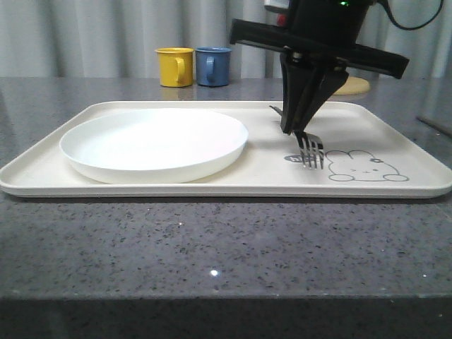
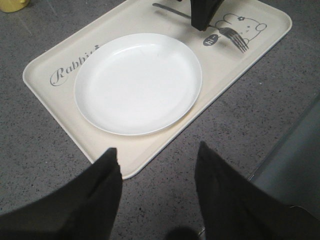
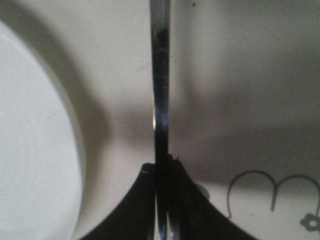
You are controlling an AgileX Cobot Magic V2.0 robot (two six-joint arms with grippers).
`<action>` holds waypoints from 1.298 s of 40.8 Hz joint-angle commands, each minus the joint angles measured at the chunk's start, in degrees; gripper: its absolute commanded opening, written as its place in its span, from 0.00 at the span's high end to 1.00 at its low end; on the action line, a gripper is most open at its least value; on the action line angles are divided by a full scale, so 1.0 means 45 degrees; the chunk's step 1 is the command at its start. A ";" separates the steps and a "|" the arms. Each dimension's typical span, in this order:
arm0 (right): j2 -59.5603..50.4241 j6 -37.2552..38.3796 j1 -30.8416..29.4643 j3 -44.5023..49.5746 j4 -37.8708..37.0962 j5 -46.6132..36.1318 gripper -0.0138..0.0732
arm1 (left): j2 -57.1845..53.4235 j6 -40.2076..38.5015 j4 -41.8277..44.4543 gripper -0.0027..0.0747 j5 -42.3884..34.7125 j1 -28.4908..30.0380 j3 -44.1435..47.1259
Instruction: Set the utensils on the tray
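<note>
Left gripper point(image 2: 157, 165) half open; fork point(image 3: 160, 100) pinched.

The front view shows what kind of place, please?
Probably a staged kitchen or dining counter: a speckled grey stone-like worktop holds a cream tray with a white plate and a fork, two cups behind, and grey curtains at the back.

The black fingers point(image 3: 142, 205) pinch the fork point(image 3: 160, 90) handle over the cream tray point(image 3: 225, 75), beside the white plate point(image 3: 35, 165).
</note>
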 commanded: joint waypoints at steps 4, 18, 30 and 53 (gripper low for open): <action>-0.0315 0.0471 -0.0007 -0.0419 -0.0073 -0.0559 0.73 | 0.0039 -0.0131 -0.0073 0.53 -0.0894 -0.0071 -0.0357; -0.0629 0.0358 -0.0007 -0.0419 -0.0693 -0.0748 0.49 | 0.0039 -0.0131 -0.0073 0.53 -0.0894 -0.0071 -0.0357; -0.2838 -0.1251 -0.0092 -0.0212 -0.3286 0.1206 0.49 | 0.0039 -0.0131 -0.0073 0.53 -0.0894 -0.0071 -0.0357; -0.3113 -0.5225 -0.4883 0.1417 -0.2611 0.1906 0.49 | 0.0039 -0.0131 -0.0073 0.53 -0.0894 -0.0071 -0.0357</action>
